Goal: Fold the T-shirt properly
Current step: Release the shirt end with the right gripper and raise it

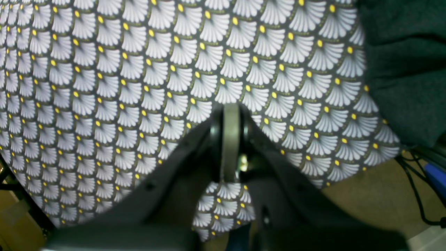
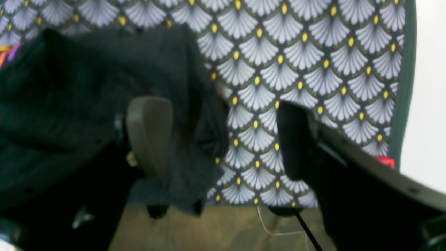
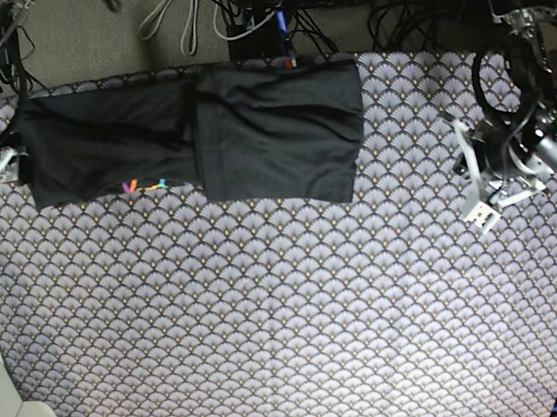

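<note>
T-shirt [image 3: 196,147] lies at the far side of the counter [image 3: 291,318], already reduced to a long dark band running left-right across the scallop-print tablecloth [image 3: 269,300], w/ one layer lapped over the middle so the right part sits on top of the left; the small striped mark [image 3: 145,185] shows near the band's front edge. Looks like we're mid-fold: sides in, lengthwise fold still to come, tho that's a judgement from the shape alone. Right gripper [image 2: 223,139] is at the shirt's end, jaws spread wide, one pad [image 2: 150,136] over the dark fabric and the other over bare cloth — straddling the hem, nothing pinched yet. In the right wrist view the cloth edge is blurred, so whether the pad actually touches fabric, can't tell. Left gripper [image 1: 230,139] is parked well apart from the shirt on the other side of the counter, jaws fully closed, holding nothing; only patterned cloth beneath it, w/ a corner of the dark shirt at the edge of its view. Next move prob calls for the right jaws to drop and close on that end edge, catching both layers, while the left arm comes across to the opposite end, opens up & takes its own hold, so the band can be carried over evenly w/o dragging the tablecloth along.
</note>
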Motion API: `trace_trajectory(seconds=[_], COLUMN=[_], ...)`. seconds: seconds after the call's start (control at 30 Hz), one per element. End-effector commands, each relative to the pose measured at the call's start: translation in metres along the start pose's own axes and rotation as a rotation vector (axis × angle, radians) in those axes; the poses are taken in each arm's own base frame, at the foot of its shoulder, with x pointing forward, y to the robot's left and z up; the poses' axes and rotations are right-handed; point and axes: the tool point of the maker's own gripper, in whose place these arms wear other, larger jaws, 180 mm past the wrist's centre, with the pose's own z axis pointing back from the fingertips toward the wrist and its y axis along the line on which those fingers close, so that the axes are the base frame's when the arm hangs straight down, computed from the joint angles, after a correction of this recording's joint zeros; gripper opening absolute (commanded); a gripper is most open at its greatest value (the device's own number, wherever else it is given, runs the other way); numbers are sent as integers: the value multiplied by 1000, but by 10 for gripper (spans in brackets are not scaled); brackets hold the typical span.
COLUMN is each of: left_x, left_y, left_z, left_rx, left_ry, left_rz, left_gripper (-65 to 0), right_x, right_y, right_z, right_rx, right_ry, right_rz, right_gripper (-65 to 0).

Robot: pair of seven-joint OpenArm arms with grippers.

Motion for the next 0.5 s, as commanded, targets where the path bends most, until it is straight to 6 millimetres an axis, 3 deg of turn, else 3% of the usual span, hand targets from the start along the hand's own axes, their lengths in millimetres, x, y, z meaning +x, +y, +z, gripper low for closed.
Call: trace_trajectory(seconds=[0.0,0.1,0.27,0.47], left_x=[10,9,7,7], left_y=[8,8,7,7], left_z=[7,7,7,7], left_rx=[25,24,23,23], left_ry=[-32,-31,-26,-26], left_rz=[-9,-9,-9,-9], left_gripper=[-645,-645,-645,-645], right_x=[8,5,-24,-32], right_y=[-7,-6,-9,-14], right_z=[6,4,-18,-26], right_rx=[-22,-14,37,57], right_ry=[-22,-14,77,111], right_rz=[14,6,-71,-104], right_gripper=[-169,-168,-167,-167])
